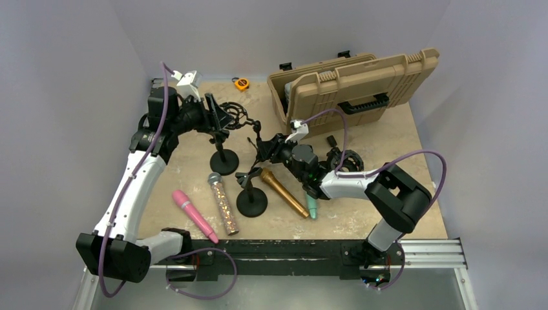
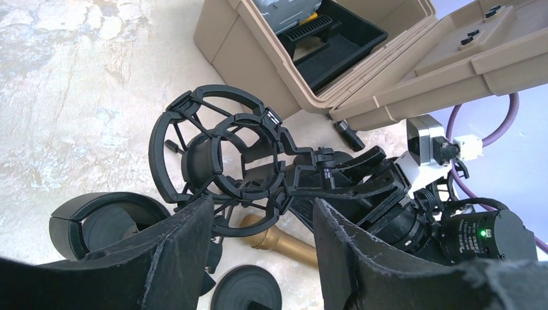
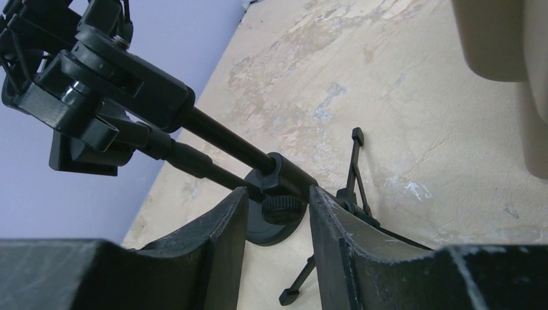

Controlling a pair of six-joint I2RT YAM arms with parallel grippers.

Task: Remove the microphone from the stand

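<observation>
Top view. My left gripper [image 1: 210,116] is at the shock mount [image 1: 234,114] of the far stand [image 1: 224,161]. My right gripper [image 1: 261,153] is at the near stand [image 1: 252,201]. Gold microphone [image 1: 284,192], glitter microphone [image 1: 223,205] and pink microphone [image 1: 194,215] lie on the table [image 1: 388,148].

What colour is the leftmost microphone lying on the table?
The leftmost microphone is pink, best seen in the top external view.
</observation>
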